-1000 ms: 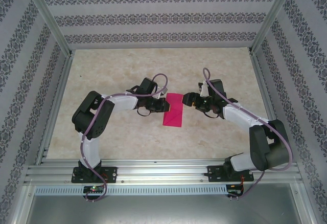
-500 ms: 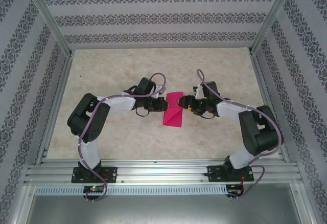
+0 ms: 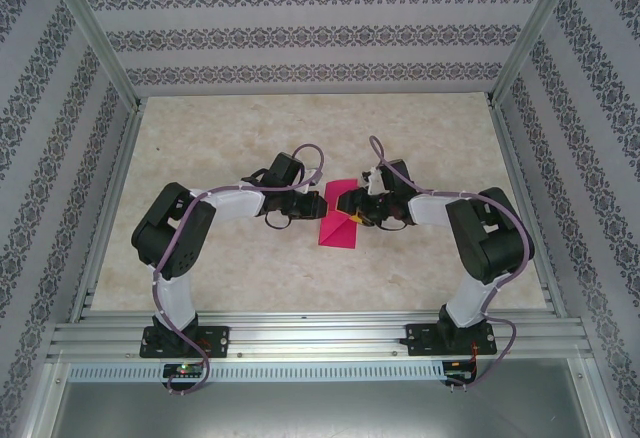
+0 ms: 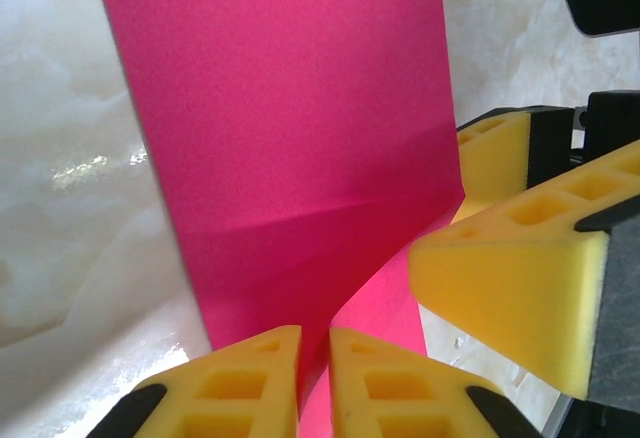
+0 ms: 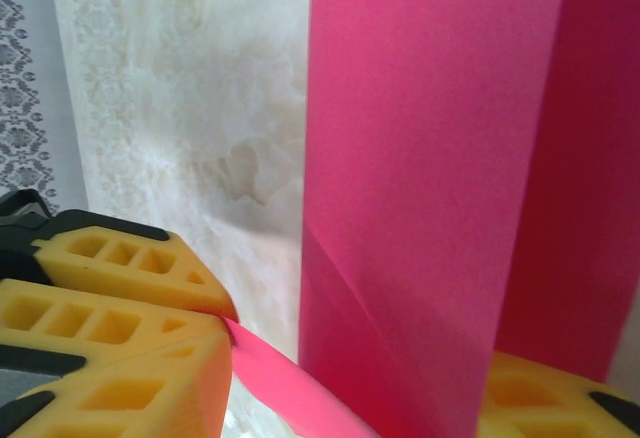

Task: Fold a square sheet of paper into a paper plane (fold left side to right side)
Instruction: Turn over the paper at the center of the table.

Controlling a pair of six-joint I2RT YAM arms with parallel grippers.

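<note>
- Left arm (image 3: 175,233) and right arm (image 3: 490,238): white link shells with bulky black joint housings.
- A lilac cable (image 3: 157,293) runs along each arm, up from a black base plate (image 3: 185,341) at 6 o'clock.
- The fingers (image 4: 240,388) are yellow wedges with rectangular pockets, on black mounts.

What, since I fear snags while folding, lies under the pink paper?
Around the pink paper the marbled beige table shows, so it seemingly rests on that. A raised flap in the left wrist view reveals another pink layer beneath. The table directly underneath is covered.
</note>
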